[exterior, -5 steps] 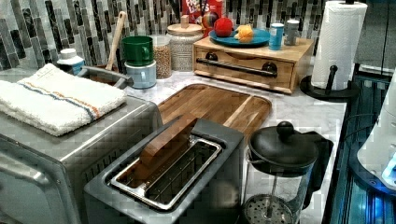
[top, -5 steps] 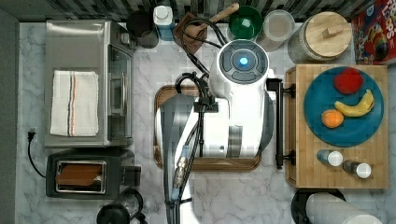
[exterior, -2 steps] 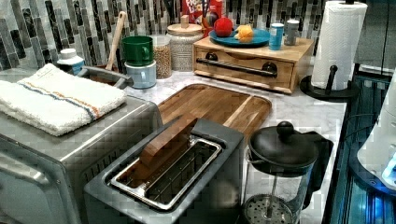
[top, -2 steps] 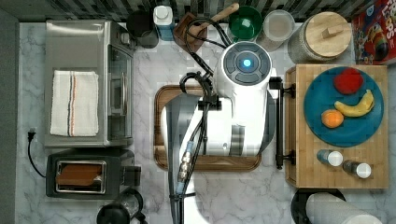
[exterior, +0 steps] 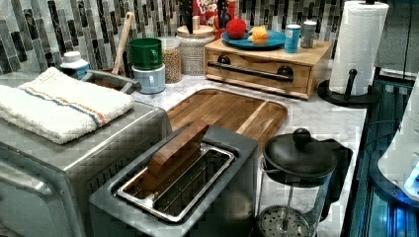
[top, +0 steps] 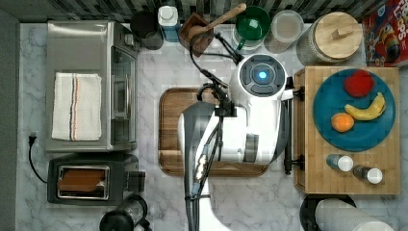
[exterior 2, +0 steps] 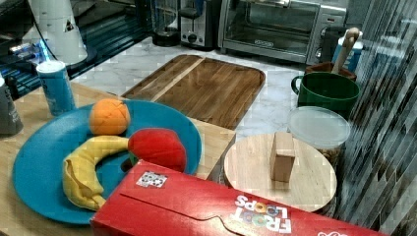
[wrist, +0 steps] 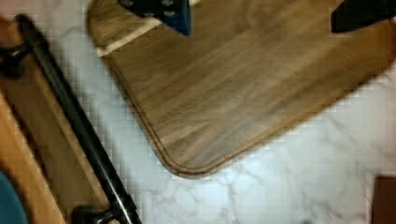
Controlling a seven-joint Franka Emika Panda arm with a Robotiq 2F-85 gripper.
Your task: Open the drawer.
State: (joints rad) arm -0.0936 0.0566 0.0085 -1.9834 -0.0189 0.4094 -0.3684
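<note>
- the drawer (exterior: 257, 74) is sitting shut in its light wooden box at the far end of the counter (exterior: 316, 116) in the left view, with a blue plate (exterior: 269, 39) of toy fruit resting on top of the box.
- its long black bar handle (wrist: 77, 126) is running across the front, and in the wrist view it is lying just beside the rounded corner of the dark cutting board (wrist: 243, 84).
- in the top view the arm (top: 240, 130) is hanging over the cutting board, near the drawer front at the top view's right.
- the hand (wrist: 261, 11) is looking wide – two dark fingers are showing well apart in the wrist view, holding nothing, and both are above the board, not around the handle.
- i am judging that the approach is not finished yet; the hand is needing to come over the bar before closing.
- risks from here – the fingers could close beside the bar and miss it, because the bar is thin and the board edge is so near.
- a pull that is not straight could drag the whole box along the smooth counter, and then the fruit and the two small bottles (top: 353, 168) on top could be rolling off.
</note>
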